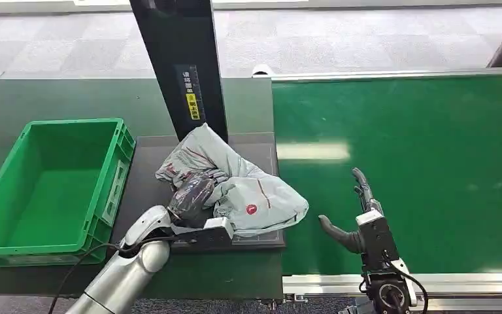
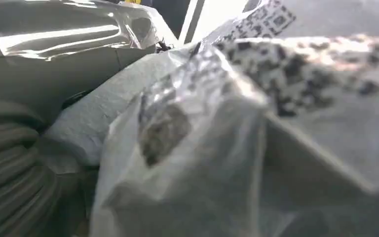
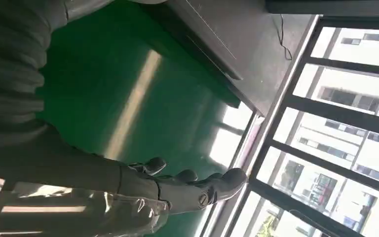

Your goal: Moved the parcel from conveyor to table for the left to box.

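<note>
A crumpled grey plastic parcel (image 1: 251,190) with red marks lies on a dark pad (image 1: 265,147) on the table, just left of the green conveyor belt (image 1: 405,163). My left hand (image 1: 191,197) lies on the parcel's near left side, its dark fingers curled into the plastic and gripping it. The left wrist view is pressed close against the parcel (image 2: 217,138), showing its printed label. My right hand (image 1: 358,212) hovers over the belt to the right of the parcel, fingers stretched forward, thumb apart, holding nothing. The right wrist view shows that hand (image 3: 187,190) above the belt.
A green plastic crate (image 1: 114,170) stands on the table left of the pad, with nothing inside. A black post (image 1: 180,65) rises behind the parcel. The conveyor's metal rail (image 1: 431,282) runs along the near edge. Large windows (image 3: 335,123) lie beyond the belt.
</note>
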### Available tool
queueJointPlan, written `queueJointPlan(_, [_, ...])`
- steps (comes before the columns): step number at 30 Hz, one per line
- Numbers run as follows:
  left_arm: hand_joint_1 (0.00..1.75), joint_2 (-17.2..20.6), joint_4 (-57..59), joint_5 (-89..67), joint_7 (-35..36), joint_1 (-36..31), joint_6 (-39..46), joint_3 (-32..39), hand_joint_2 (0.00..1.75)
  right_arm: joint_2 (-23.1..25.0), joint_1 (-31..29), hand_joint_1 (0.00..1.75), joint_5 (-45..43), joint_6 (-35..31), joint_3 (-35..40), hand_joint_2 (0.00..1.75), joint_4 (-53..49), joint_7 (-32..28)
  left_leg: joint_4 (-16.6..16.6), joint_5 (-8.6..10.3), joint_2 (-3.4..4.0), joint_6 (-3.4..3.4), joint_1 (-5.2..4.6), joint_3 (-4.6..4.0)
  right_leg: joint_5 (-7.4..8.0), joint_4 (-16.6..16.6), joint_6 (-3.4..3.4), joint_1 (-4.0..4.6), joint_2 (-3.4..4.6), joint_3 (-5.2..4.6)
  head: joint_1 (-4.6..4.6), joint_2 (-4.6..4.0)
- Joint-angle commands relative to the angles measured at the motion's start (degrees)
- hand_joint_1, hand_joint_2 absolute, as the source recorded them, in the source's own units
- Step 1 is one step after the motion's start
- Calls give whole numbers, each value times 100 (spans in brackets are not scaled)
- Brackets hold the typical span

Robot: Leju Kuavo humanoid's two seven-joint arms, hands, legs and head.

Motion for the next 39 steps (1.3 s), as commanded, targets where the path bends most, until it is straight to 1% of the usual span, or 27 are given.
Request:
queueJointPlan(1, [175,222,-299,-290,13,144,856,203,175,26,-67,0,-6,55,-151,175,96,-33,-7,-1,21,11,-1,8,6,-10,-8,2,15,3,2,0])
queueJointPlan(6, [175,299,-979,-867,176,494,1778,614,175,-51,53,0,-22,81,-131,175,85,-70,-2,-2,8,5,-1,3,0,-2,-5,1,5,1,0,0])
queueJointPlan(11, [175,337,-1019,-897,194,527,1816,664,175,-53,86,0,-30,76,-136,175,77,-91,-4,-3,10,6,0,5,0,-5,-7,2,7,2,0,0])
queueJointPlan(12, [175,364,-1142,-974,231,581,1966,754,175,-49,137,0,-36,65,-145,175,37,-103,-2,-3,11,5,1,3,0,-4,-5,2,9,1,0,0])
queueJointPlan(13, [175,524,-1069,-1284,783,457,2255,1369,175,-27,410,0,-48,23,-219,175,-272,-133,-4,-5,17,5,1,6,0,-6,-6,3,11,1,0,0])
queueJointPlan(15, [175,504,-1017,-1238,1024,386,2199,1653,175,-29,433,0,-48,24,-233,175,-299,-133,-2,-1,8,5,1,-3,0,-2,-9,4,3,-7,0,0])
queueJointPlan(16, [175,492,-945,-1292,1340,357,2124,1872,175,-25,458,0,-47,10,-239,175,-323,-133,1,-2,8,3,2,-5,-1,1,-6,3,4,-10,0,0])
queueJointPlan(17, [175,520,-924,-1183,1498,335,2089,2109,175,-10,499,0,-47,5,-241,175,-360,-132,0,-1,7,3,1,-6,1,0,-5,3,3,-9,0,0])
queueJointPlan(19, [175,600,-886,-1100,1480,325,2039,2284,175,22,548,0,-46,4,-246,175,-399,-130,0,-1,14,3,3,-5,1,0,-7,4,9,-11,2,0])
queueJointPlan(22, [175,668,-876,-1086,1896,469,1897,2697,175,62,524,0,-8,10,-230,175,-384,-116,-2,-1,12,4,1,-3,0,0,-7,3,7,-9,2,0])
queueJointPlan(23, [175,686,-879,-997,2005,563,1856,2881,175,65,506,0,5,12,-219,175,-348,-110,-4,-2,21,2,0,1,1,-2,-6,2,16,-8,2,0])
queueJointPlan(25, [175,689,-840,-1020,2185,641,1703,3063,175,75,510,0,30,7,-212,175,-329,-102,-7,-3,24,3,-1,4,0,-3,-7,2,17,-6,2,0])
queueJointPlan(26, [175,702,-836,-1016,2174,667,1715,3078,175,76,517,0,31,7,-211,175,-327,-102,-6,-3,20,2,-1,3,0,-2,-5,1,14,-5,0,0])
queueJointPlan(27, [175,702,-836,-1016,2174,667,1715,3078,175,76,517,0,31,7,-211,175,-327,-102,-11,-4,30,5,0,12,1,-8,-8,2,23,0,2,0])
queueJointPlan(29, [175,662,-823,-1016,2188,650,1696,3075,175,77,528,0,31,7,-215,175,-337,-102,-6,-2,17,3,-1,1,-1,-2,-5,1,10,-8,2,0])
queueJointPlan(32, [175,615,-597,-1132,2456,520,1447,3268,175,124,627,0,66,-16,-284,175,-429,-96,-4,0,6,3,-2,-5,-3,0,-4,0,1,-12,0,0])
queueJointPlan(35, [175,672,-316,-1252,2700,299,1185,3435,175,144,666,0,109,-9,-326,175,-501,-88,-3,0,3,3,-1,-8,-3,0,-4,0,0,-11,2,0])
queueJointPlan(37, [175,724,-97,-1372,2878,173,885,3545,175,169,671,0,144,14,-347,175,-499,-75,-3,1,8,3,1,-8,-2,0,-8,3,1,-12,0,0])
queueJointPlan(39, [175,833,270,-1541,3033,15,406,3616,175,200,670,0,181,44,-367,175,-493,-75,-4,3,2,3,2,-9,-3,-1,-9,4,-7,-13,0,0])
